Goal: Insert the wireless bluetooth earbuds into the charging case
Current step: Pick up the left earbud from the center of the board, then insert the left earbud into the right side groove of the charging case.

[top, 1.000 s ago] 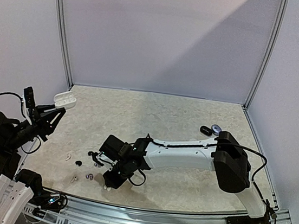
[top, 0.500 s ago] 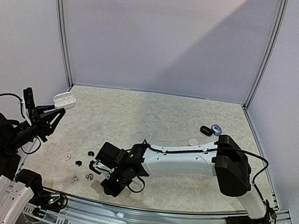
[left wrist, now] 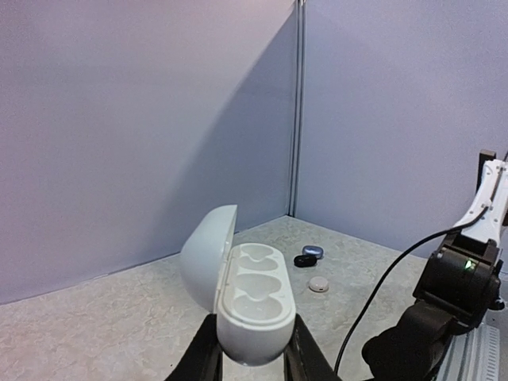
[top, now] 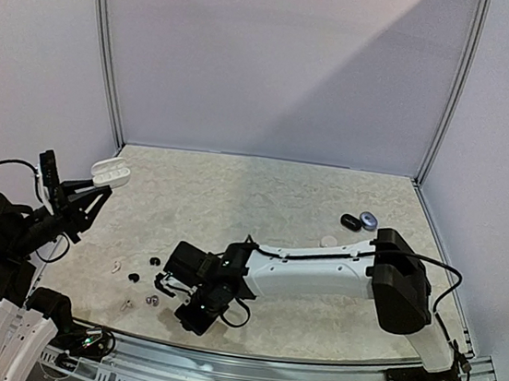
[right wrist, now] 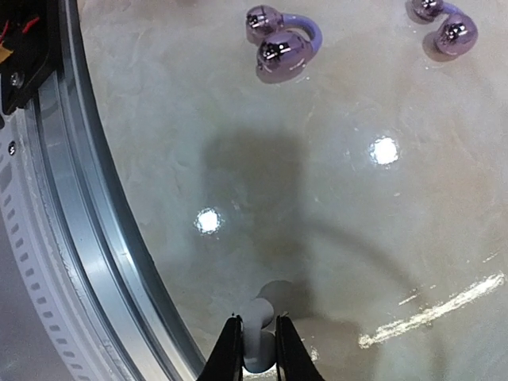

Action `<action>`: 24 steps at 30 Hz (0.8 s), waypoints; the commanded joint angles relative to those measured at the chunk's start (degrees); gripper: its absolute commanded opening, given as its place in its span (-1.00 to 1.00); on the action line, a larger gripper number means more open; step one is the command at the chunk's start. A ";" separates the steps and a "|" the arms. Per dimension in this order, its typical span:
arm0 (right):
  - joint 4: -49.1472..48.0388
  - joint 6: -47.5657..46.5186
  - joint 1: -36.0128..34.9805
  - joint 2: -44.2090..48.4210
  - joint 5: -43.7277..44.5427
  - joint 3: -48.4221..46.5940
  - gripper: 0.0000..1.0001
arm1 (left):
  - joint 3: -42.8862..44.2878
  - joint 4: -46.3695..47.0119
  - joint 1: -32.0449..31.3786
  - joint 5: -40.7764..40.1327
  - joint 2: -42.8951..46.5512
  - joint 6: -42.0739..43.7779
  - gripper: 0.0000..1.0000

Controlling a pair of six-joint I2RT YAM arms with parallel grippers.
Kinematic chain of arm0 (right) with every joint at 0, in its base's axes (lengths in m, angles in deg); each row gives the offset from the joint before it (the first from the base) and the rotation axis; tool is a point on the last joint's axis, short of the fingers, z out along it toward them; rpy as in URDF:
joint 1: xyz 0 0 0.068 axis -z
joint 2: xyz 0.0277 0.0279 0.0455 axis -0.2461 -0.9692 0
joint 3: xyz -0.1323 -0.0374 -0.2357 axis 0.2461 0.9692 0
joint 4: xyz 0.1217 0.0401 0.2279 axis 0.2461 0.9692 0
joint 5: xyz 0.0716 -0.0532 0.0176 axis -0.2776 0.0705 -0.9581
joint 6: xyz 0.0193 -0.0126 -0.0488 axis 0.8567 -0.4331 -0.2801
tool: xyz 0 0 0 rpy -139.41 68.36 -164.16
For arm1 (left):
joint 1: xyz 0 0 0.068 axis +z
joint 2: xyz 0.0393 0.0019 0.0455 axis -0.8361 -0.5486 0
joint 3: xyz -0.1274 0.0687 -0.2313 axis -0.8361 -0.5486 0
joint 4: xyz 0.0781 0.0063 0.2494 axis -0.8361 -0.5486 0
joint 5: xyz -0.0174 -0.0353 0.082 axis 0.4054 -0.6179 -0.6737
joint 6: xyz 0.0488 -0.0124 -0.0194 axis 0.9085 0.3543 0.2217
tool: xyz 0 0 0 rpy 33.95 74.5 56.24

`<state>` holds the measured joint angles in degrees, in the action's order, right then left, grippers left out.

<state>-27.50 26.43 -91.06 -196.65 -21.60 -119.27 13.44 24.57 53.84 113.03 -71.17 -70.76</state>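
Right wrist view: white earbud (right wrist: 256,325) between jaws, lower end in view.

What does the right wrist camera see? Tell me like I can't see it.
The right gripper pinches a tiny white earbud over the pale table. Two shiny lavender earbuds lie farther away, and a metal rail curves down the left side.
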 commanded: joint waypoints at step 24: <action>-0.43 -40.30 0.36 23.11 -0.43 -15.86 -0.89 | 2.68 -1.60 -14.13 21.16 -9.42 16.16 -1.00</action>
<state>-30.17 -8.30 -89.86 -170.03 -21.38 -131.07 13.96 27.61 41.44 133.12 -80.04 -62.39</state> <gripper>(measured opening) 0.126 0.225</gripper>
